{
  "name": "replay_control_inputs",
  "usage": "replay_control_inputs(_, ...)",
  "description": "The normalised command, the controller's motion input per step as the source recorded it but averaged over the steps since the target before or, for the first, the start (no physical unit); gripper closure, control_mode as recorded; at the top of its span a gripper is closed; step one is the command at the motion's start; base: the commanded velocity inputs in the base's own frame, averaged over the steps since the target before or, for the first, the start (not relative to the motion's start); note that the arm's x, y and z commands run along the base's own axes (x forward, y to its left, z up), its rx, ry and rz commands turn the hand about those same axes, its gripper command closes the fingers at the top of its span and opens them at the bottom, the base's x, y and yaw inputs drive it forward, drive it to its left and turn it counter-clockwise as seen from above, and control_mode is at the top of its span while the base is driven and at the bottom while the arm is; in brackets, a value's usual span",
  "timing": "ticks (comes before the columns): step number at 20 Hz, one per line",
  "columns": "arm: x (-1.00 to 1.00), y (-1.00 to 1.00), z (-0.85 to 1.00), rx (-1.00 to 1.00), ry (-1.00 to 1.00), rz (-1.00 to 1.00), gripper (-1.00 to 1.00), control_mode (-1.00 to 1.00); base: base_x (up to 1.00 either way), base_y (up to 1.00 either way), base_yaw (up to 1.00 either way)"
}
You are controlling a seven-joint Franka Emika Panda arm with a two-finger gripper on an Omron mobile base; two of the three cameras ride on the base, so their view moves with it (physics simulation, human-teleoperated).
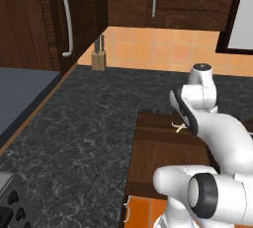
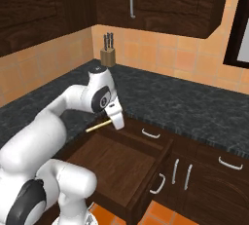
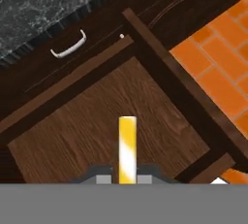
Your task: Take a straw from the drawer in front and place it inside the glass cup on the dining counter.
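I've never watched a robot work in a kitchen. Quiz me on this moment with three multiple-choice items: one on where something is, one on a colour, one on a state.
1. Where is the knife block?
A. inside the drawer
B. on the black worktop by the tiled wall
C. on the floor

2. What colour is the straw?
A. blue
B. green
C. yellow-tan

3. How is the drawer under the arm?
A. pulled open
B. pushed shut
C. taken out and lying on the worktop

Answers:
1 B: the block stands on the black worktop in the corner, against the orange tiles.
2 C: the hand view shows a yellow-tan stick between the fingertips of the gripper.
3 A: its brown wooden bottom lies exposed below the gripper, and the straw is held above it.
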Motion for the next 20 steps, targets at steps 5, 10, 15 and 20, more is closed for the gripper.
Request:
replay_control_inputs(5, -0.54, 0.08, 1.0, -0.15, -0.11, 0.19, 1.0, -1.0, 0.0, 0.0, 0.0)
replay_control_inputs(10, -0.55, 0.25, 0.76, -0.01, -0.07, 0.13, 1.0, -1.0, 0.0, 0.0, 0.0)
replay_control_inputs(15, -0.38, 0.06, 0.4, 0.0, -0.06, 0.06, 1.0, 1.0, -0.16, 0.0, 0.0)
replay_control_inputs(20, 0.0, 0.0, 0.0, 0.0, 0.0, 0.0, 1.0, 1.0, -1.0, -0.11, -0.01)
